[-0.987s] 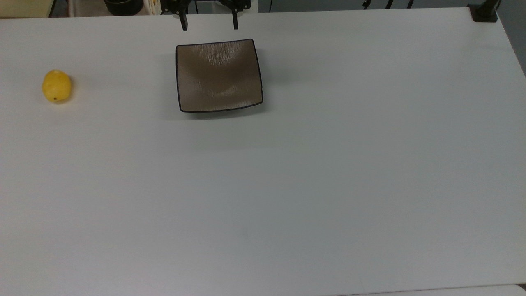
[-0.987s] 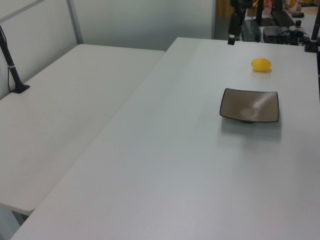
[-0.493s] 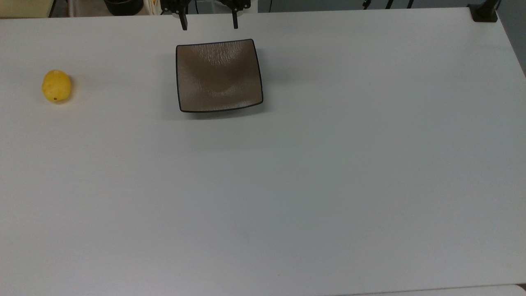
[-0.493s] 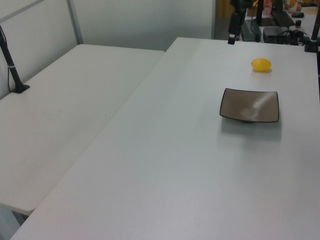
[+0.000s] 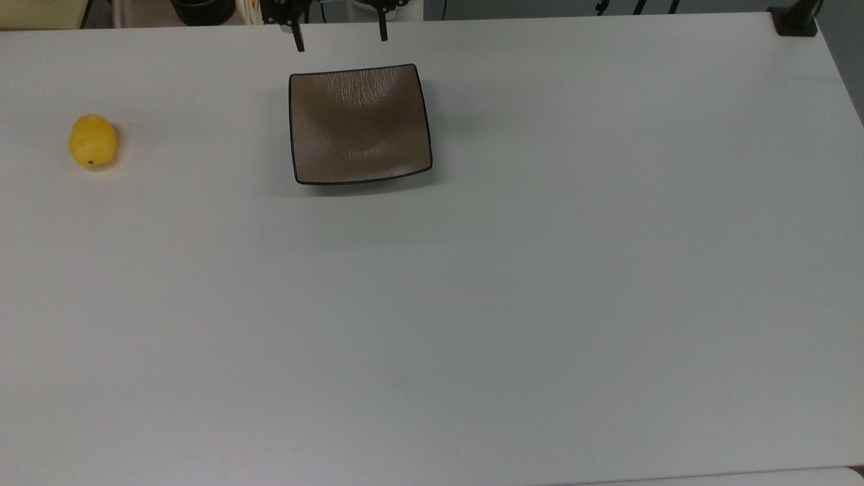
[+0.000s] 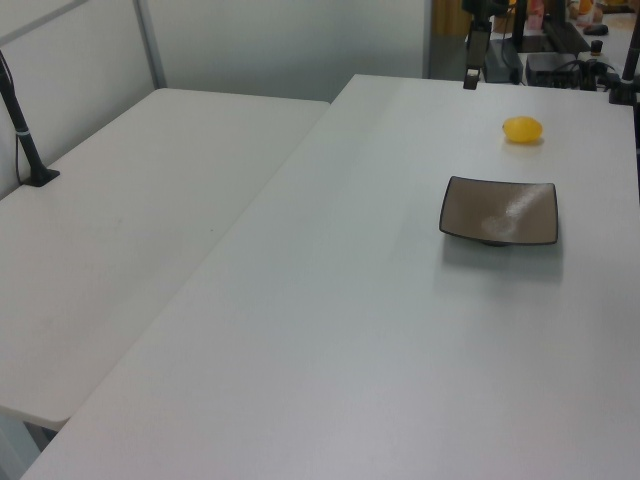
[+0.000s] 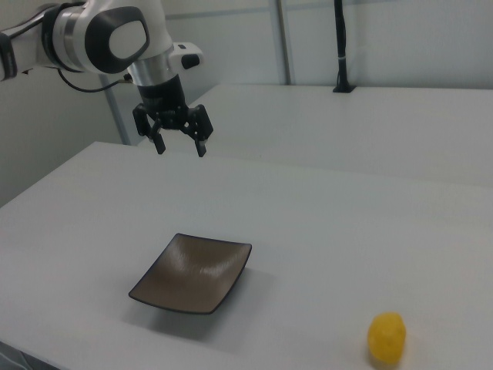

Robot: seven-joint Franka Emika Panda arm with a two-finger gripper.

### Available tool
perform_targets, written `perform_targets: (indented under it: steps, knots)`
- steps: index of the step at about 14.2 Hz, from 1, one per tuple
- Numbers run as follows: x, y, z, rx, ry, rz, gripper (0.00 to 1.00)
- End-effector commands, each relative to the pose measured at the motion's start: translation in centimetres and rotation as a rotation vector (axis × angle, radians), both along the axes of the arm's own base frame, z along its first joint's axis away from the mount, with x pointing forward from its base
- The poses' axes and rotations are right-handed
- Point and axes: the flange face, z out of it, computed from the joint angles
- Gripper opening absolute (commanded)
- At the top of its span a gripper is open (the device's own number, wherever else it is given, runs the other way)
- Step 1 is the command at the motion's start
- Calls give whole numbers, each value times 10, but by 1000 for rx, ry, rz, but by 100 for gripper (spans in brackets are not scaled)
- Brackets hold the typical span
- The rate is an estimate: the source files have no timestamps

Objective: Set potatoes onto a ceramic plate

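Observation:
The potatoes are one small bright-yellow oval lump (image 5: 93, 140) lying on the white table at the top view's far left, also seen as the potatoes (image 6: 522, 129) and the potatoes (image 7: 386, 338). The ceramic plate (image 5: 360, 125) is a square brown dish with a thin black rim, empty, shown as the plate (image 6: 500, 210) and the plate (image 7: 194, 272). My gripper (image 7: 181, 146) hangs open in the air above the table, beyond the plate's far edge, with nothing between its fingers. Its two fingertips (image 5: 298, 44) poke in at the top view's upper edge.
A second white table (image 6: 140, 210) adjoins on the left view's left, with a black post (image 6: 25, 140) mounted on it. Dark equipment (image 6: 545, 45) stands past the table's far end. A black clamp (image 5: 793, 20) sits at the top view's upper right corner.
The gripper has shifted a little along the far edge, toward the potatoes' side in the left view. Plate and potatoes have not moved.

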Motion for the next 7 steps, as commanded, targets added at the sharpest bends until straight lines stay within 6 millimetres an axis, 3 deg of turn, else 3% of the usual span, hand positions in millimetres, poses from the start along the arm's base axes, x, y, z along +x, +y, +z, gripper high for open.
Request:
perform_targets:
  steps: [1, 4, 7]
  knots:
    - [-11, -6, -1, -2, 36, 78, 100]
    - [-12, -8, -1, -3, 37, 84, 100]
    - [-18, -24, -3, -7, 88, 147, 100]
